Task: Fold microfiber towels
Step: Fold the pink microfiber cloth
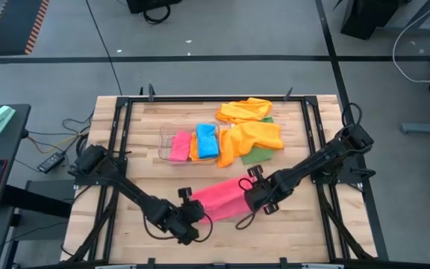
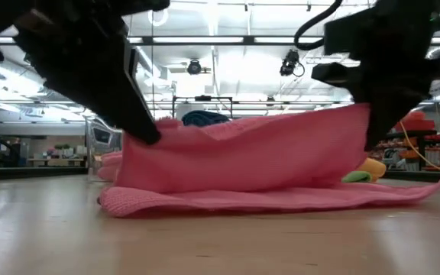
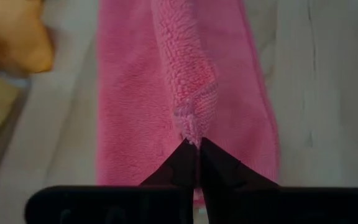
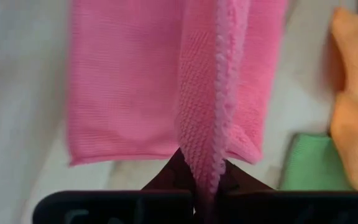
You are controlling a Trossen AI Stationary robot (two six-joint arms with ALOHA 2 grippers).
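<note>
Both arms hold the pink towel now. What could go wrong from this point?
1. The left gripper pinches only a thin bit of the pink towel; it may slip out.
2. The right gripper lifts the other end; uneven motion could skew the fold.
3. The orange towel lies near and could snag.

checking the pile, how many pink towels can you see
2. One pink towel is stretched between the left tool and right tool; one folded pink towel lies in the clear bin. Others may be hidden.

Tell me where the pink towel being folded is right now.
In the high view, the pink towel lies at the table's front middle, stretched between the left gripper and right gripper, just in front of the clear bin.
</note>
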